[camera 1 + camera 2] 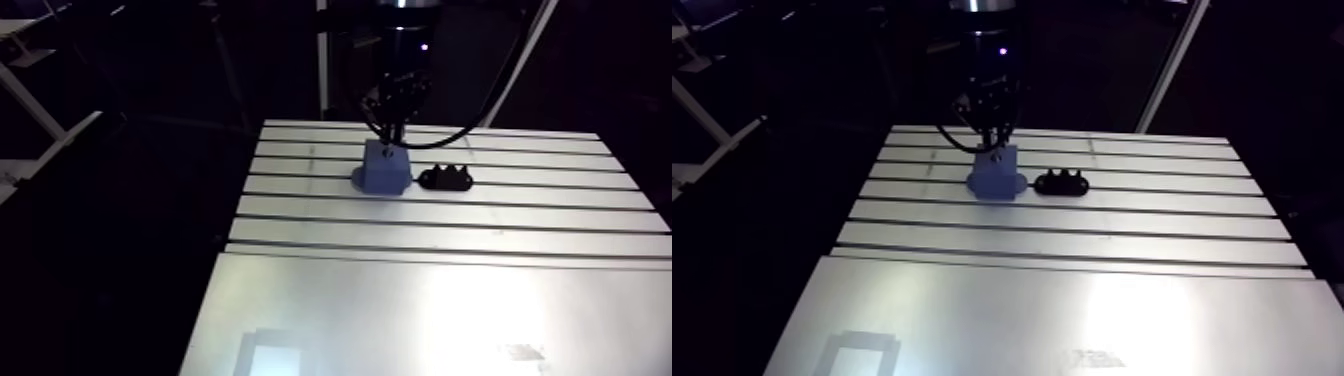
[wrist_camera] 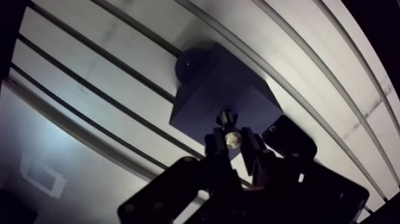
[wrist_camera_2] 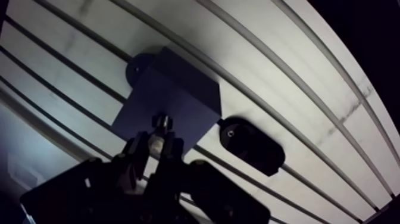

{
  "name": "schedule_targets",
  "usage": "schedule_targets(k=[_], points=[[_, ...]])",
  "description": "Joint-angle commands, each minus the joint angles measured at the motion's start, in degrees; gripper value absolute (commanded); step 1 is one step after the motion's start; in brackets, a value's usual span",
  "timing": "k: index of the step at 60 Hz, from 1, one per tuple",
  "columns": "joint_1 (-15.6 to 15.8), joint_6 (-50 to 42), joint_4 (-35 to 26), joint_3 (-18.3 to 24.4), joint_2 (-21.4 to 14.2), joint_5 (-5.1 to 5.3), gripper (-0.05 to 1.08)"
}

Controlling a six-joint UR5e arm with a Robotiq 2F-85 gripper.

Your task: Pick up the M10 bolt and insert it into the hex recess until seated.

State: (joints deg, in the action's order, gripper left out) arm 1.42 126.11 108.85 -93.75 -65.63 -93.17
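A blue block [image 1: 385,168] with a flanged base stands on the slotted table [image 1: 430,260] near its far edge. My gripper [image 2: 232,136] hangs straight over the block's top face [image 2: 223,89]. It is shut on the M10 bolt [image 2: 231,139]. The bolt's shiny end shows between the fingers, and its dark shank points down at the block. I cannot see the hex recess; the bolt and fingers cover that part of the top. Whether the bolt tip touches the block is not visible.
A black holder [image 1: 446,179] with small bumps lies on the table right beside the blue block [image 3: 172,98], also seen as a dark oval holder [image 3: 250,143] in the wrist view. Long slots run across the table.
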Motion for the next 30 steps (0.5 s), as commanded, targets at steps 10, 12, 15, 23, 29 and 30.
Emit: schedule_targets(k=[10, 12, 15, 23, 29, 30], points=[[-0.01, 0.07, 0.00, -0.16, 0.29, 0.05, 1.07], [-0.01, 0.07, 0.00, -0.16, 0.29, 0.05, 1.07], [-0.10, 0.07, 0.00, -0.16, 0.29, 0.05, 1.07], [-0.10, -0.34, 0.16, -0.17, 0.28, 0.20, 0.94], [-0.19, -0.21, 0.28, -0.08, 0.11, 0.46, 0.18], [-0.19, -0.21, 0.28, -0.08, 0.11, 0.46, 0.18]])
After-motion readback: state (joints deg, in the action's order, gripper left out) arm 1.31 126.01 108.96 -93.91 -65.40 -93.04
